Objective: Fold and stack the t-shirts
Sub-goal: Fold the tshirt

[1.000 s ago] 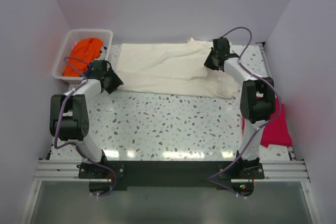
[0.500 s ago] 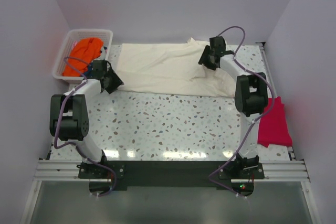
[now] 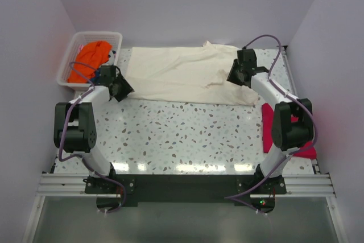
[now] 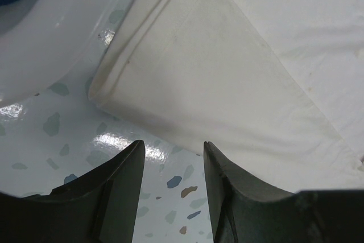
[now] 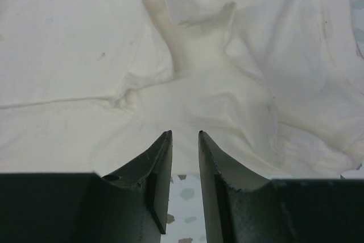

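A cream t-shirt [image 3: 176,75] lies spread across the back of the table. My left gripper [image 3: 122,89] sits low at its front left corner, open. In the left wrist view the gripper [image 4: 170,143] has only speckled table between its fingers, and the shirt's hemmed corner [image 4: 187,83] lies just ahead. My right gripper [image 3: 234,77] hovers over the shirt's right part. In the right wrist view it [image 5: 185,134] is open by a narrow gap, holding nothing, with a pinched-up ridge of fabric [image 5: 190,44] ahead. An orange shirt [image 3: 91,55] lies in a basket. A red shirt [image 3: 267,129] lies at the right edge, partly hidden by the right arm.
The white basket [image 3: 96,34] stands at the back left corner, and its wall [image 4: 51,27] is close beside the left gripper. The terrazzo table [image 3: 187,135] stretches in front of the shirt. Walls close in the left, back and right sides.
The right arm swung left over the shirt and then back to the right, and now covers more of the red shirt. The left arm has not moved.
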